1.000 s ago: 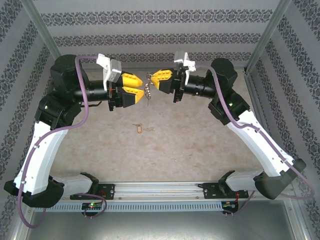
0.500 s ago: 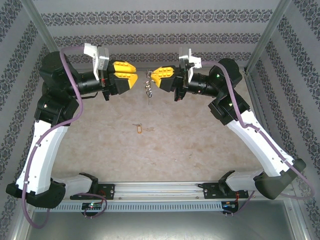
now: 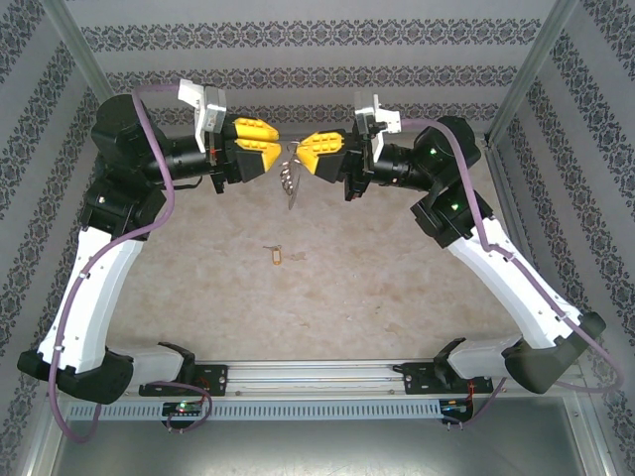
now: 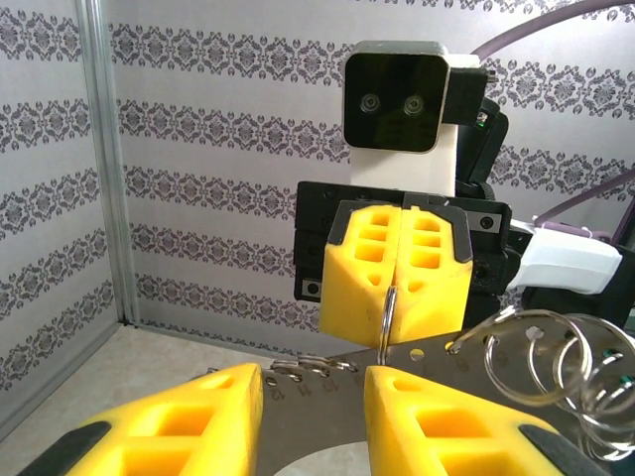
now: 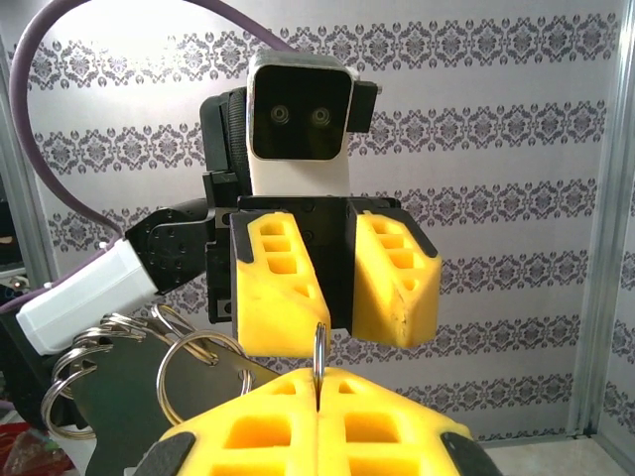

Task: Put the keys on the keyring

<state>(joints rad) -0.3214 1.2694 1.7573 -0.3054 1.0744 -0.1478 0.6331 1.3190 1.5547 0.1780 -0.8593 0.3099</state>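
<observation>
Nothing in there could be read. The small yellow rectangular plastic tag (image 3: 275, 256) lying on the beige speckled surface (image 3: 347, 288) was too small and far off to show any writing. The dark bands across the pale wall panels (image 3: 298, 38) were scrolled ornament, not letters.

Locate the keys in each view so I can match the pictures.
Top external: keys hang at centre, just under the right gripper.
Left wrist: keys bottom centre to right.
Right wrist: keys lower left.
Shared landmark: the right gripper, shut on the keyring.
</observation>
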